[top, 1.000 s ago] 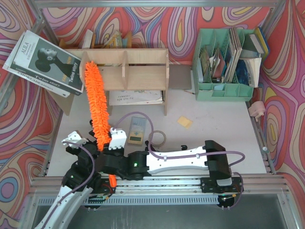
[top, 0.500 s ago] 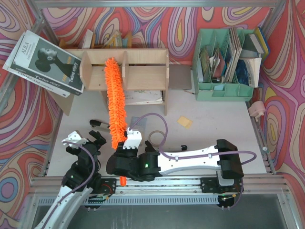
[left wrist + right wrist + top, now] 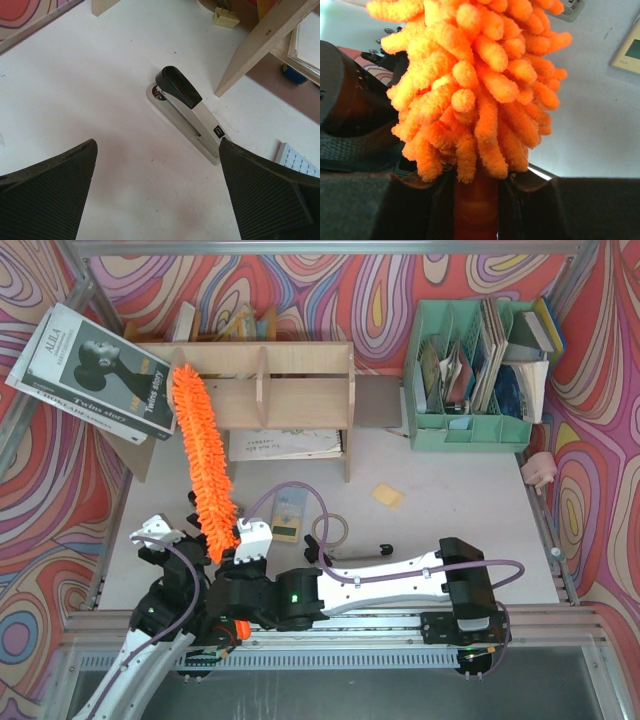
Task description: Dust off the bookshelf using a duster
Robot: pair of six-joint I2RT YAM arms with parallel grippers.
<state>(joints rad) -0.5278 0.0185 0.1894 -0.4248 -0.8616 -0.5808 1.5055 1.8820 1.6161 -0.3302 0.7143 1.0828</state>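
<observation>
We find the duster (image 3: 202,462), clamped in the jaws of the right gripper (image 3: 475,200), pointing away at the left end of the bookshelf (image 3: 300,390). Its tip was mid-shelf before. The jaws of the left gripper (image 3: 157,200) stand wide.

White-shelled arms (image 3: 385,583) with black joints — lilac cables (image 3: 500,564) along them — and ribbed black fingers (image 3: 45,195).

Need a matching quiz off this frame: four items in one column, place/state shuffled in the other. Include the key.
1. duster
2. left gripper
3. stapler
4. file organiser

A. open, holding nothing
B. lying flat on the table by a wooden leg
C. clamped in the right gripper, tip at the bookshelf left end
D. back right, full of books and papers

Pairs: 1-C, 2-A, 3-B, 4-D
</observation>
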